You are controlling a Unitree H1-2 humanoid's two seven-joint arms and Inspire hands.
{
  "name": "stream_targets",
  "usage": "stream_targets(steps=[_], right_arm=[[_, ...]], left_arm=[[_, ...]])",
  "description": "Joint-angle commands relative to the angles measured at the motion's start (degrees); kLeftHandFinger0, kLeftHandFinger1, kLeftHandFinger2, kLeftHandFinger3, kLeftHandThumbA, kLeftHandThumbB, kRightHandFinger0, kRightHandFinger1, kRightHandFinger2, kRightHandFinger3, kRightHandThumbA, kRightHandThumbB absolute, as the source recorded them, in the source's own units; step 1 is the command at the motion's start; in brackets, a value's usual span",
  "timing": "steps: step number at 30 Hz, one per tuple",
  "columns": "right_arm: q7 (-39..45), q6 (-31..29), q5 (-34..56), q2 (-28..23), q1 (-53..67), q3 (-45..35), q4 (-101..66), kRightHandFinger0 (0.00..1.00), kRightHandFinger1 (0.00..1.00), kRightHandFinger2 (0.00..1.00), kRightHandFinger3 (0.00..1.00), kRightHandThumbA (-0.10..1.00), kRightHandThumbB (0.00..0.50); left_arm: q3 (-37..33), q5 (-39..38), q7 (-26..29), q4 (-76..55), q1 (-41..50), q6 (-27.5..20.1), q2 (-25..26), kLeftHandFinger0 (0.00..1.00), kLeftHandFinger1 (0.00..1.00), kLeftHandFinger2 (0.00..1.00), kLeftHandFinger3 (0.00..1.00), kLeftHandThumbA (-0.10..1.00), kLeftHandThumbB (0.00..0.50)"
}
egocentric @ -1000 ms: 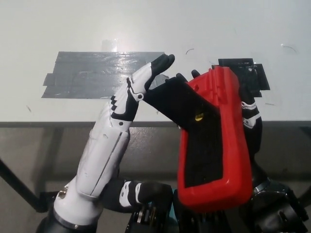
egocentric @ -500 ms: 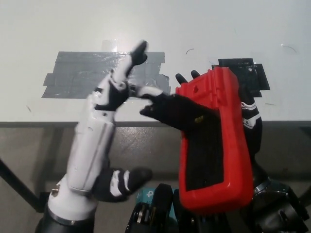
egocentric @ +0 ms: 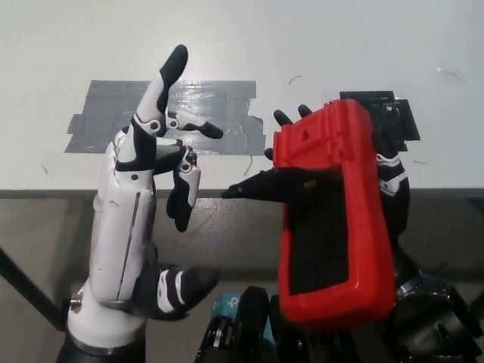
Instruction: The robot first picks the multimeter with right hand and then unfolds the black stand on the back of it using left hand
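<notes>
Above the white counter [egocentric: 91,45] edge, black right robot hand [egocentric: 389,178] grips red rectangular multimeter [egocentric: 333,219], long axis near-vertical (black stand [egocentric: 265,185] pointing left); white left robot hand [egocentric: 144,181] open, apart.

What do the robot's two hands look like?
The left hand is a glossy white shell with black fingertips, black patches at the bends and a silver ring at the wrist. The right hand is black with small white patches, mostly hidden behind the red multimeter. No cables show.
</notes>
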Motion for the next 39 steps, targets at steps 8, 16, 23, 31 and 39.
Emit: stream_targets(steps=[8, 16, 23, 31, 39], right_arm=[[0.43, -0.56, 2.16, 0.58, -3.18, -0.87, -3.43, 0.0, 0.0, 0.22, 0.09, -0.1, 0.159], [0.51, -0.79, 1.97, 0.67, -2.79, -0.65, -5.03, 0.0, 0.0, 0.19, 0.12, -0.1, 0.156], [0.34, -0.72, 2.3, 0.6, -2.75, -0.52, -6.04, 0.0, 0.0, 0.11, 0.19, -0.1, 0.158], [-0.47, -0.54, 3.05, 0.7, -3.38, -0.64, -6.33, 0.0, 0.0, 0.11, 0.17, -0.1, 0.159], [0.82, -1.72, 2.03, 1.06, -3.96, -1.06, -5.46, 0.0, 0.0, 0.22, 0.14, -0.1, 0.133]], left_arm=[[2.28, 5.28, 7.47, 1.92, -2.34, -11.01, 0.17, 1.0, 1.0, 1.0, 1.0, 1.0, 0.364], [1.48, 4.05, 7.72, 4.96, 1.97, -11.83, -0.16, 1.0, 1.0, 1.0, 1.0, 1.0, 0.335], [-1.27, 1.54, 6.67, 5.61, 5.61, -11.22, -0.88, 1.0, 1.0, 1.0, 1.0, 1.0, 0.347], [-2.16, 1.75, 6.05, 6.08, 5.56, -12.63, 0.66, 1.0, 1.0, 1.0, 1.0, 1.0, 0.358], [-6.78, -6.94, 3.25, 4.28, 4.9, -12.13, 2.35, 1.0, 0.95, 0.91, 1.0, 1.0, 0.4]])
